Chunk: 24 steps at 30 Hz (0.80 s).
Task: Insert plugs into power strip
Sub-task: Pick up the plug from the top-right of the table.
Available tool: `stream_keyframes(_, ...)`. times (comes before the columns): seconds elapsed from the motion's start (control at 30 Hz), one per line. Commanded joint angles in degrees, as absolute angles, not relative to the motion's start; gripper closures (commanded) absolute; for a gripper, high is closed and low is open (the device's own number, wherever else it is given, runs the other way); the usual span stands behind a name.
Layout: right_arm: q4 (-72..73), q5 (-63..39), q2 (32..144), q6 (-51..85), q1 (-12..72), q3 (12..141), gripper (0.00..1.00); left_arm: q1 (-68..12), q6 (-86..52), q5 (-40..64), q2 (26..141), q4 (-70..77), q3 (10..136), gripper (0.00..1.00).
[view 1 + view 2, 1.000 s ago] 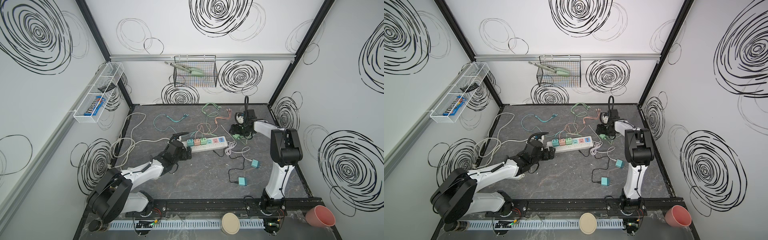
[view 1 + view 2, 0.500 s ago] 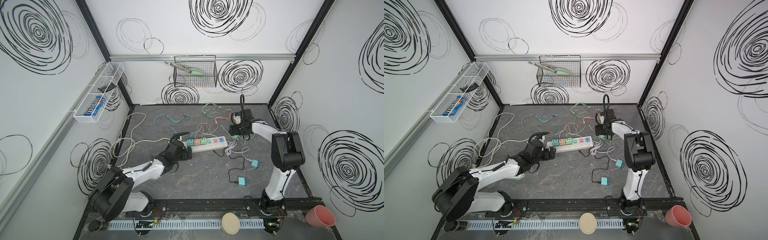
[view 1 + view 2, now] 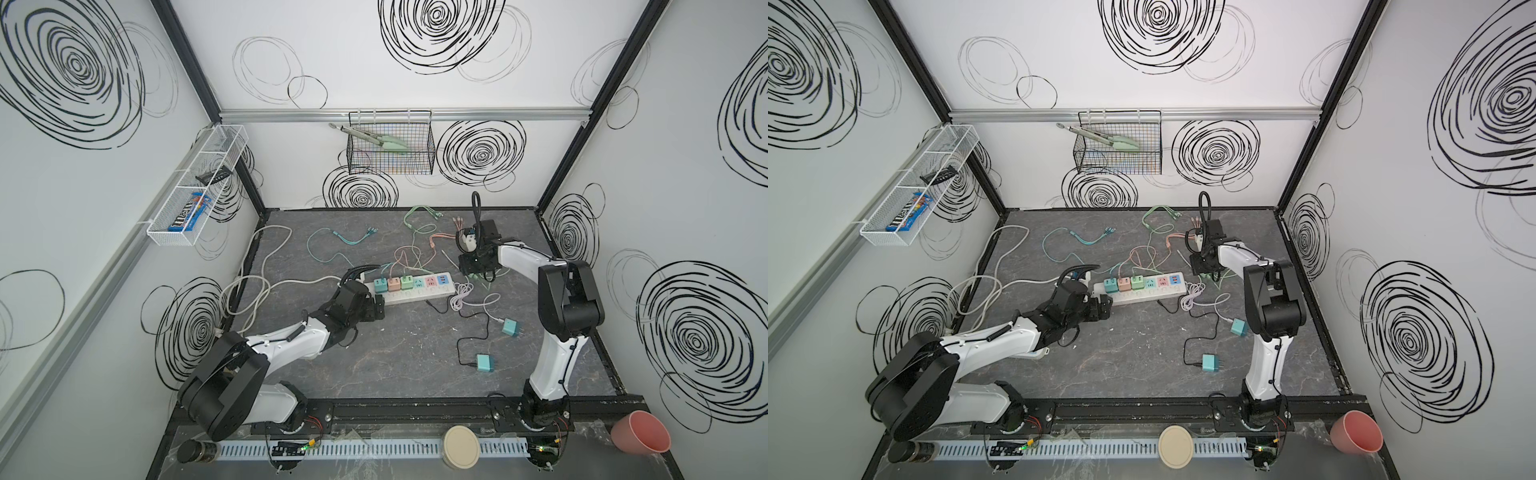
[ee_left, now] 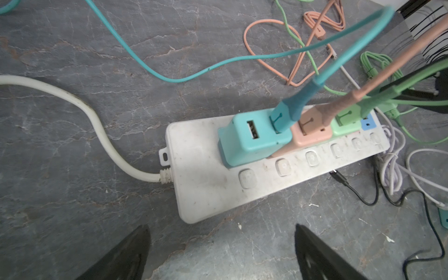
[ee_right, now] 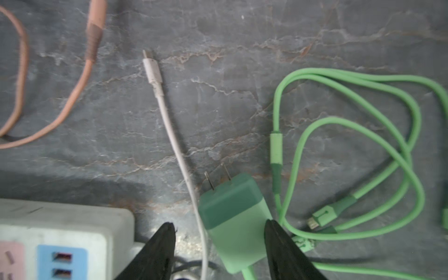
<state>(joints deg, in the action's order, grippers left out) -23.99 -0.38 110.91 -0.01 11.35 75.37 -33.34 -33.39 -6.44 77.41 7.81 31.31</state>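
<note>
**Right fingers straddle a loose green plug**

Nearest, two teal plugs (image 3: 485,363) lie loose on the tabletop (image 3: 395,353), trailing their cables. Further in, the left fingers (image 4: 126,254) gape wide just short of the cord end of the power strip (image 4: 201,189) and hold nothing. Three seated plugs (image 4: 252,140), teal, pink and green, stand side by side in its sockets. Past the strip's other end, the right fingers (image 5: 281,247) stand partly open around a green plug (image 5: 235,218) that lies flat. One finger seems to touch its side, and the other stands clear beside a white cable (image 5: 169,126).
</note>
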Motion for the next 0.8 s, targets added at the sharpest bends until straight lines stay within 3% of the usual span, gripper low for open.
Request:
stream_keyframes(0.0, -28.0, 2.6, 113.4, 0.5, 11.3, 75.8, 0.4, -33.8, -33.0, -6.4, 78.0, 9.8, 32.8, 0.04)
stream_keyframes(0.6, -27.4, 1.8, 114.0, 0.5, 11.3, 75.1, 0.4, -33.9, -32.7, -5.7, 79.4, 9.9, 33.5, 0.04)
stream_keyframes(0.77, -25.7, 4.7, 112.2, 0.5, 11.3, 74.1, 0.58, -34.1, -32.5, -5.2, 79.3, 9.8, 33.9, 0.04)
